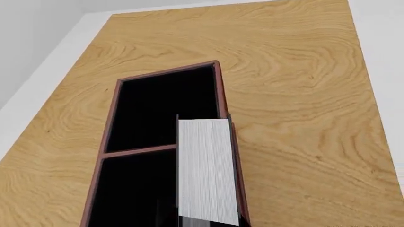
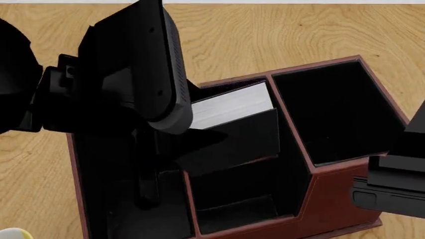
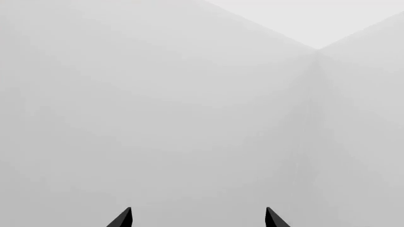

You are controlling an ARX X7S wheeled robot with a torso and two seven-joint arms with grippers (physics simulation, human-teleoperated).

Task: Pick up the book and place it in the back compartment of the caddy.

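book page edge up, over caddy | crossbar between two cells | wooden table

caddy: on the table
book: tilted, in the caddy's middle column, behind the crossbar
mug: left of the caddy, in front

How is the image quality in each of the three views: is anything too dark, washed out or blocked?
Head view: sharp, but the black left arm blocks much of the caddy, whose black cells hide detail. Left wrist view: evenly lit, crisp wood grain on the table, book pages clear, cells pure black. Right wrist view: pale featureless grey, only the right tool tips showing, apart.
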